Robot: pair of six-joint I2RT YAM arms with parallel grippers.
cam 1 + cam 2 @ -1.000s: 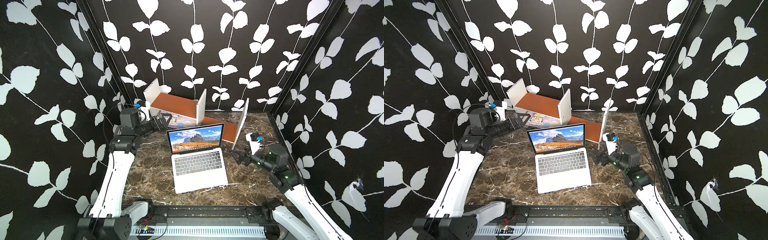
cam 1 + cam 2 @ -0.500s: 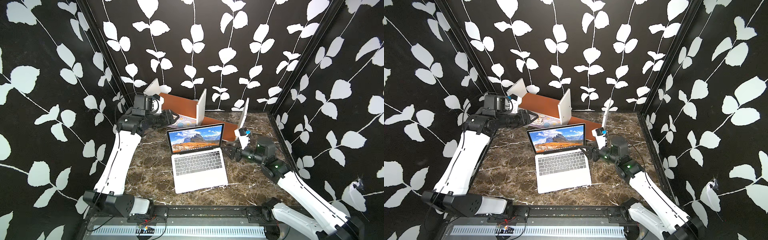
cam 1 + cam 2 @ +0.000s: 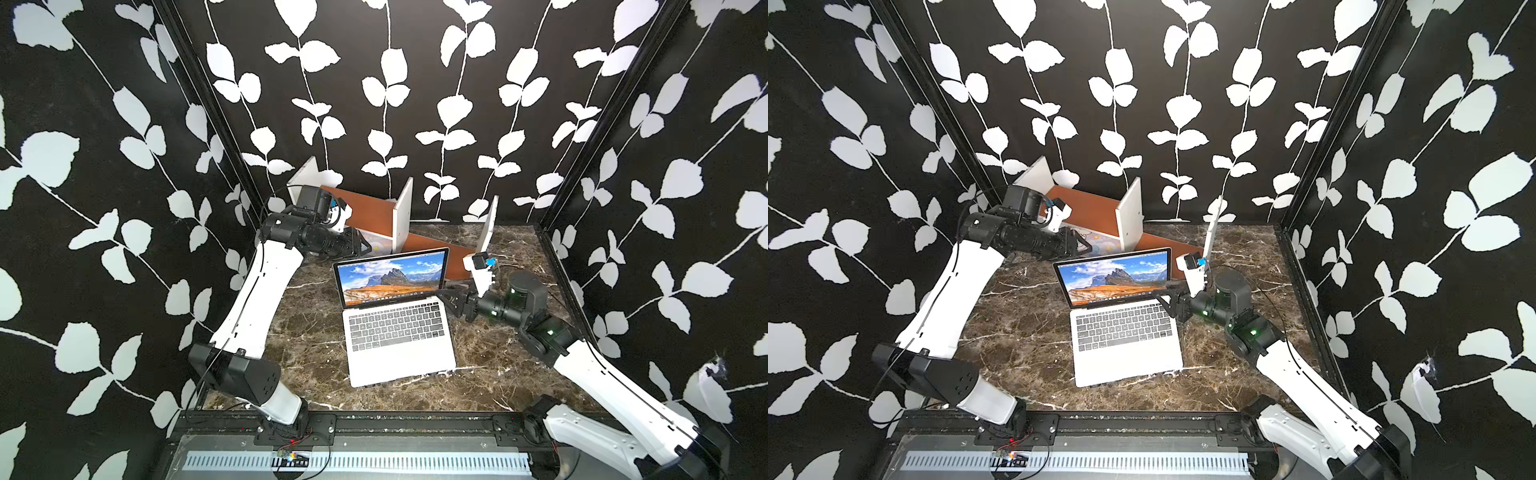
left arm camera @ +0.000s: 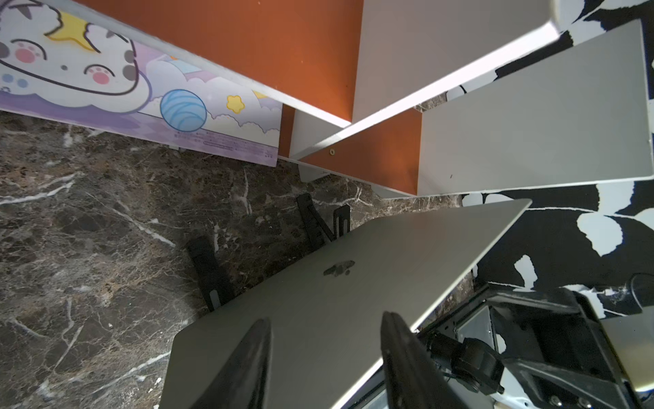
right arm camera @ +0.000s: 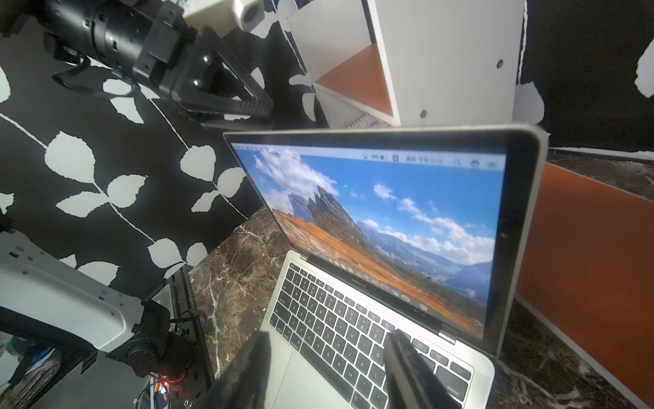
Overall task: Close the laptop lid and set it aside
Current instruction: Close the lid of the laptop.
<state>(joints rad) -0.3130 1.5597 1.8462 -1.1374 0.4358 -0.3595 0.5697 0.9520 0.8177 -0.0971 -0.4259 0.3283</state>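
Nothing is done yet, I'd say. The laptop [image 3: 397, 332] sits open in the middle of the bench [image 3: 498, 374], its rear raised on a black stand [image 4: 208, 276]. The lid [image 3: 390, 276] is up, with the mountain picture lit. The left claw [image 3: 360, 246] hangs behind the lid near its top corner, jaws apart and empty. As far as I can tell, it is not touching the lid. The right claw [image 3: 451, 298] is just beside the laptop's right edge by the hinge, also parted and holding nothing. Left to do: press the lid shut, then move the laptop off to one side, perhaps toward the shelf [image 3: 374, 212] at the back.
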